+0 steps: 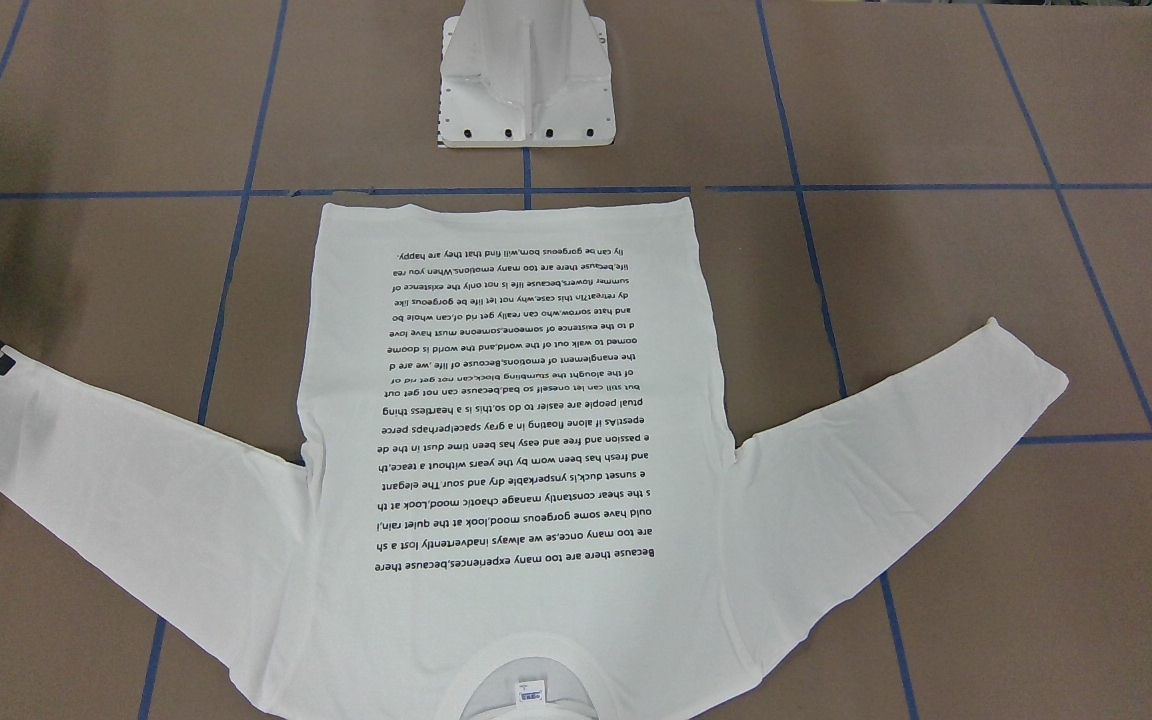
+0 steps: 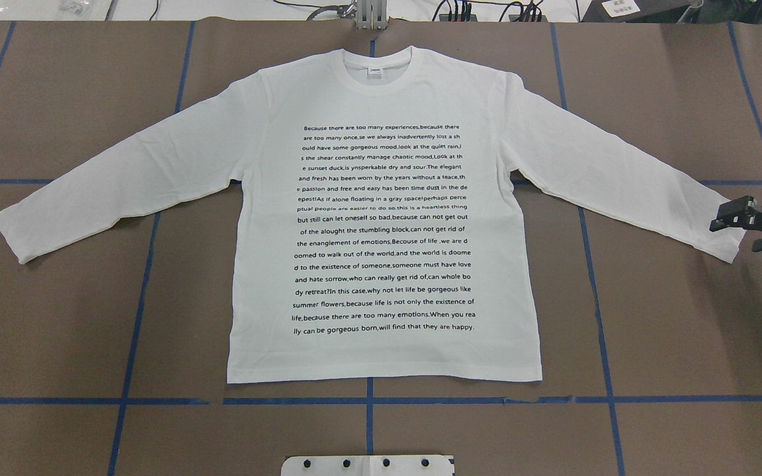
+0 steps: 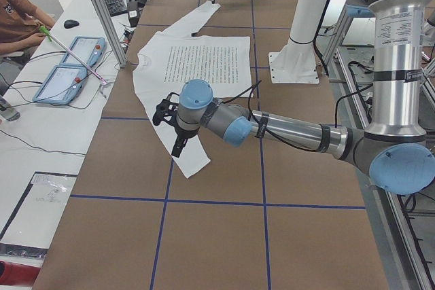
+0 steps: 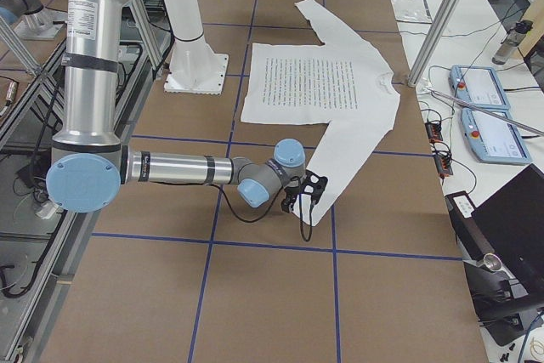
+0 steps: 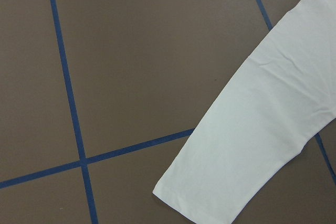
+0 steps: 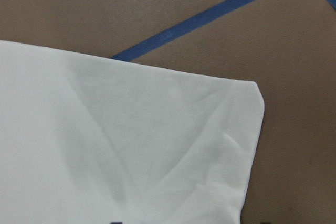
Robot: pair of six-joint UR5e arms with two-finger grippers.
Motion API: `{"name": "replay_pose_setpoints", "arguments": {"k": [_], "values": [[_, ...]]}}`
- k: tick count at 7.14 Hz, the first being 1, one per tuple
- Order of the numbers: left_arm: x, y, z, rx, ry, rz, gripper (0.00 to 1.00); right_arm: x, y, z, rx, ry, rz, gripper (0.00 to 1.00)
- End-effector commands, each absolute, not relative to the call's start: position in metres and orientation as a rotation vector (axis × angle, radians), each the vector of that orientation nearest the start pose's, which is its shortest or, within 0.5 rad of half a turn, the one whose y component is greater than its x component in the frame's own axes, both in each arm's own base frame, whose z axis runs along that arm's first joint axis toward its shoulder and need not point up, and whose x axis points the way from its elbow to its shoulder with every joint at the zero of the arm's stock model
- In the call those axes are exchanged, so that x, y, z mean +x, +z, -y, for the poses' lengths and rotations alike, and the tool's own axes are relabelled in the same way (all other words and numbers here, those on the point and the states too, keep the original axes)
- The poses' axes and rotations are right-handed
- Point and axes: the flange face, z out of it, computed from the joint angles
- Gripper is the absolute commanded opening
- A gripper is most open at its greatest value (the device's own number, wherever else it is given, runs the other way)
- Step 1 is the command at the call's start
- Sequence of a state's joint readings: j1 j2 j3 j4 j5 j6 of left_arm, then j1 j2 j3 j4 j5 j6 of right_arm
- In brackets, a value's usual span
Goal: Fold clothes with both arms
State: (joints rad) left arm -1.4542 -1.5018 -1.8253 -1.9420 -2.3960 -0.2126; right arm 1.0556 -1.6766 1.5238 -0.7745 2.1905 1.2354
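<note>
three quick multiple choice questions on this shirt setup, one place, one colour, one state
1. Where is the right gripper?
A. over the collar
B. at a sleeve cuff
C. over the hem

2. What colour is the tape grid on the table?
A. blue
B. red
C. yellow

3. How does the T-shirt lie?
A. folded in half
B. crumpled in a heap
C. spread flat, print up

Answers:
1. B: the overhead view shows its fingers at the end of the sleeve.
2. A: every line on the brown surface is blue.
3. C: both sleeves are stretched out and the text is readable.
</note>
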Motion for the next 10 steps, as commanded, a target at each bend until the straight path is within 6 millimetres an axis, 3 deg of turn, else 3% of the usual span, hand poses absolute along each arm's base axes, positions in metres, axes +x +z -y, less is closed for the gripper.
{"name": "replay_pose_setpoints", "arguments": {"k": [1,2,3,4,5,6,7,9,10], "values": [[-0.004,0.52,0.48,0.384,0.141,-0.877,1.0,-0.177,0.664,0.444,-0.076,0.49,0.858,0.9],[-0.004,0.52,0.48,0.384,0.141,-0.877,1.0,-0.179,0.664,0.443,-0.079,0.489,0.858,0.89],[-0.004,0.52,0.48,0.383,0.141,-0.877,1.0,-0.178,0.664,0.444,-0.081,0.498,0.858,0.77],[-0.004,0.52,0.48,0.382,0.139,-0.877,1.0,-0.177,0.666,0.442,-0.082,0.501,0.854,0.49],[-0.004,0.521,0.481,0.381,0.139,-0.877,1.0,-0.176,0.669,0.44,-0.086,0.503,0.849,0.34],[-0.004,0.523,0.481,0.377,0.139,-0.878,1.0,-0.175,0.668,0.439,-0.085,0.502,0.85,0.12],[-0.004,0.523,0.481,0.376,0.137,-0.878,1.0,-0.176,0.665,0.44,-0.082,0.498,0.855,0.0],[-0.004,0.518,0.48,0.376,0.118,-0.884,1.0,-0.175,0.659,0.439,-0.073,0.48,0.866,0.0],[-0.004,0.516,0.48,0.38,0.122,-0.885,1.0,-0.175,0.632,0.441,-0.044,0.462,0.902,0.0]]}}
